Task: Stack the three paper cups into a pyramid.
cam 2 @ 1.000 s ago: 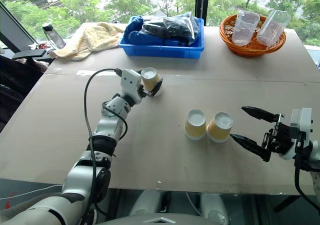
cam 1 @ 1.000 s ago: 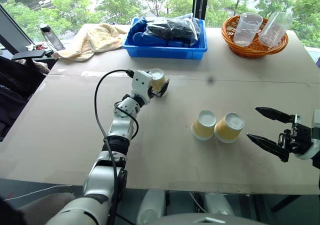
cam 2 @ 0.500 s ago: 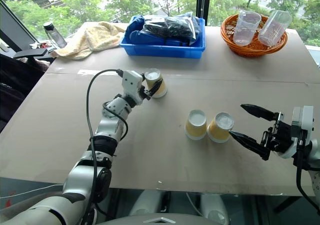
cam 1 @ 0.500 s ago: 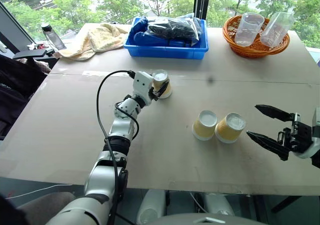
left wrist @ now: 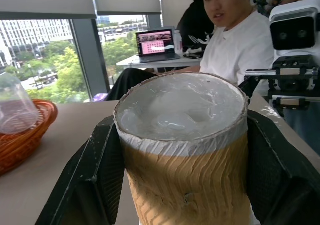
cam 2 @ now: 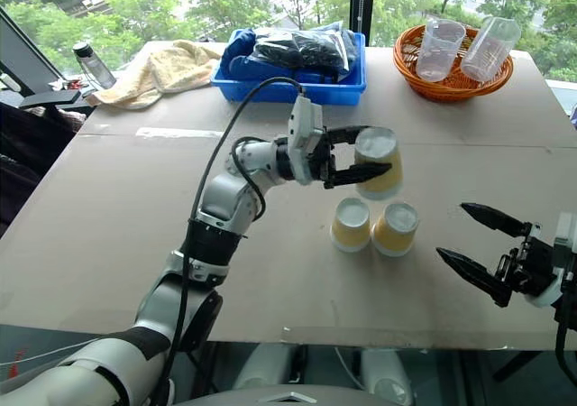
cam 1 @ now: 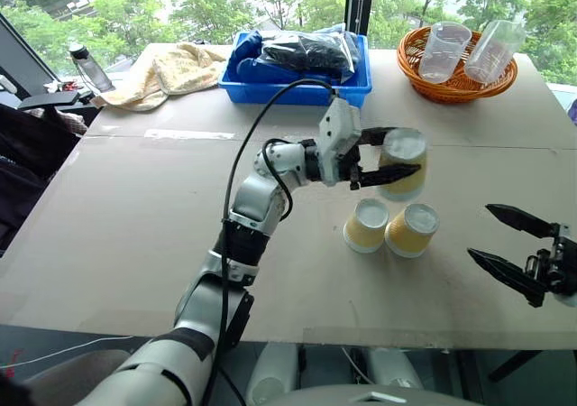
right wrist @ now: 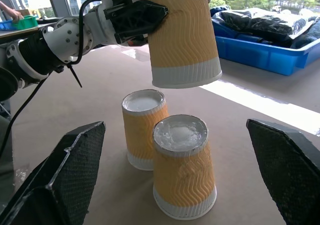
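Since a second ago: third yellow-tan tapered paper cup [cam 1: 403, 163] lifted off the far-left part of the brown worktop [cam 1: 108, 235] and carried right, now hanging upside down in the air just above and slightly beyond the other two paper cups. Left tool [cam 1: 389, 159] clamped shut on its ribbed sides, one black finger on each flank, white base up. Below, the left base cup [cam 1: 365, 225] and the right base cup [cam 1: 411, 230] standing inverted, side by side and touching or nearly so, near the middle of the worktop. Meaning for the task: base row ready, top cup fetched, only the placing left; pyramid not yet made, carried cup clear of both base cups in the right wrist view.

Left arm stretched across from the left, forearm bent rightward, tool roughly level and pointing right, cable looping over the wrist. Right tool [cam 1: 514, 249] low at the near right, well apart from the cups, fingers spread wide and empty, pointing left toward the pair. Probably next: shift slightly nearer, centre over the seam between the two bases, lower, release gently.
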Robot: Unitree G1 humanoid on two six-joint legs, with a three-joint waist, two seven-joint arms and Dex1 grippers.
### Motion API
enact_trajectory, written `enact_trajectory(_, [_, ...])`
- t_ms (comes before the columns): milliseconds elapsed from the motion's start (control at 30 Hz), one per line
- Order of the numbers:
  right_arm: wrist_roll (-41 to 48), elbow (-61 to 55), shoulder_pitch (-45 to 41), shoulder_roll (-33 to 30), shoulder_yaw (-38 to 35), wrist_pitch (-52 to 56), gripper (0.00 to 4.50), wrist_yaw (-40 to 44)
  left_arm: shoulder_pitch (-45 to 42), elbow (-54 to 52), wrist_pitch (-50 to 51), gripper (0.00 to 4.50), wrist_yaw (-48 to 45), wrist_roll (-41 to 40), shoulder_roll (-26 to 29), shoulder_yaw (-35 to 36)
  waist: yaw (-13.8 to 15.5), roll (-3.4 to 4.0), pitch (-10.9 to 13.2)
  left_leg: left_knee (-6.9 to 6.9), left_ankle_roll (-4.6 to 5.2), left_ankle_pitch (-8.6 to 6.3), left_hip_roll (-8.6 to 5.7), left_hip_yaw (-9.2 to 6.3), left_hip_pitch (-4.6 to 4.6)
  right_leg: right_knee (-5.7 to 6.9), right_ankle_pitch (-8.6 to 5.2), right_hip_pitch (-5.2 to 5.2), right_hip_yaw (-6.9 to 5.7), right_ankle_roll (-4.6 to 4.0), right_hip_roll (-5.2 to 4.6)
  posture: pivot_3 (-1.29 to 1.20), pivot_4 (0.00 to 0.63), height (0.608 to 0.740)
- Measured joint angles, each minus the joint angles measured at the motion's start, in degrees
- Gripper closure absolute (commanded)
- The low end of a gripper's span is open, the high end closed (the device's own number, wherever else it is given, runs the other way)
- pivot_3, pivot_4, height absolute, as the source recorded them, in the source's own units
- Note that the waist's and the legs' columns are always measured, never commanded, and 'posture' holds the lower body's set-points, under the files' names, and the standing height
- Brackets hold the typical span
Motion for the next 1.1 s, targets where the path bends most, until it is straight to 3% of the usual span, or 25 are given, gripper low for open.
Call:
enact_trajectory(200, [-0.2, -2.6, 3.0, 1.2, -0.2, -0.9, 0.00, -1.2, 0.1, 0.0, 1.0, 1.95, -3.5, 0.1, -1.8, -2.4, 0.0, 0.00, 0.0, 0.00, 0.00, 0.00, 0.00, 0.00, 0.00, 0.00, 0.00, 0.00, 0.02, 0.00, 0.01, 0.00, 0.150, 0.740])
enact_trajectory(500, [-0.2, -3.4, 4.7, 2.0, -2.0, -1.5, 0.00, -1.9, 1.2, -2.0, 0.9, 1.95, -5.5, 2.5, 2.2, -4.3, 0.0, 0.01, 0.0, 0.00, 0.00, 0.00, 0.00, -0.01, 0.00, 0.00, 0.00, -0.01, 0.02, 0.00, 0.00, 0.00, 0.150, 0.740])
enact_trajectory(733, [-0.5, -3.4, 4.2, 2.0, -1.9, -1.6, 0.00, -2.1, 1.8, -2.0, -0.1, 1.95, -4.5, 3.9, 2.0, -4.4, 0.4, 0.01, 0.0, 0.01, 0.00, 0.00, 0.00, -0.01, 0.00, -0.01, 0.00, 0.00, 0.01, 0.00, 0.00, 0.00, 0.150, 0.740])
enact_trajectory(800, [-0.7, -3.4, 3.8, 1.9, -1.8, -1.6, 0.00, -2.1, 2.3, -2.0, -0.3, 0.95, -4.5, 3.9, 2.0, -4.4, 0.4, 0.01, 0.0, 0.01, 0.00, 0.00, 0.00, -0.01, 0.00, -0.01, 0.00, 0.00, 0.02, 0.00, 0.00, 0.00, 0.150, 0.740])
enact_trajectory(900, [-1.0, -3.4, 3.4, 1.9, -1.6, -1.6, 0.00, -2.0, 2.9, -2.0, 0.8, 0.02, -4.4, 3.6, 1.6, -4.4, 0.4, 0.01, 0.0, 0.01, 0.00, 0.00, 0.00, 0.00, -0.01, -0.01, 0.00, 0.00, 0.02, 0.00, -0.01, 0.00, 0.150, 0.740])
enact_trajectory(1100, [-1.1, -3.4, 2.8, 1.9, -1.3, -1.6, 0.00, -2.0, 3.3, -2.3, 3.3, 0.02, -3.6, 2.2, 0.5, -3.9, 0.4, 0.00, 0.0, 0.01, 0.01, 0.00, 0.00, -0.01, -0.01, -0.01, 0.00, 0.00, 0.02, 0.00, -0.01, 0.00, 0.150, 0.740])
